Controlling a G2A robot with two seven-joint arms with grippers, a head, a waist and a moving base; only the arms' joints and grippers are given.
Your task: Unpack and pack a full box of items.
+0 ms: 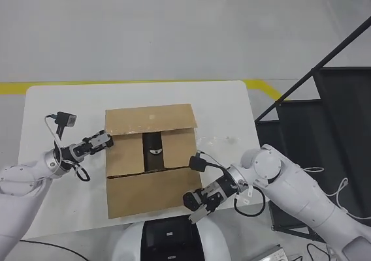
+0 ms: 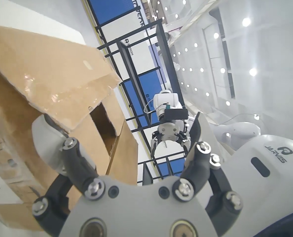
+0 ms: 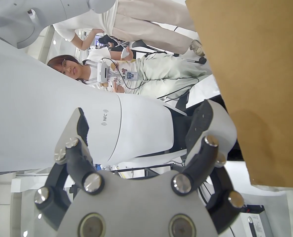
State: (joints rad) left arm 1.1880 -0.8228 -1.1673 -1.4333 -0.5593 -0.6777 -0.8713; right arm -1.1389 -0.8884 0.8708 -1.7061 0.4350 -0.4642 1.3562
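Note:
A brown cardboard box [image 1: 147, 156] stands mid-table with its flaps partly spread. A dark item [image 1: 153, 151] shows through the gap between the flaps. My left gripper [image 1: 100, 140] is at the box's left side and is open. In the left wrist view one of its fingers [image 2: 47, 134] lies just under the edge of a flap [image 2: 55, 80], with nothing held in the gripper [image 2: 121, 131]. My right gripper [image 1: 195, 201] hangs open by the near right corner of the near flap [image 1: 147, 194]. That flap [image 3: 255, 75] is beside the gripper [image 3: 141, 124], not between its fingers.
The white table [image 1: 48, 117] has bare room left of and behind the box. A bit of clear wrapping [image 1: 221, 140] lies right of the box. A black metal stair frame [image 1: 342, 111] stands beyond the table's right edge.

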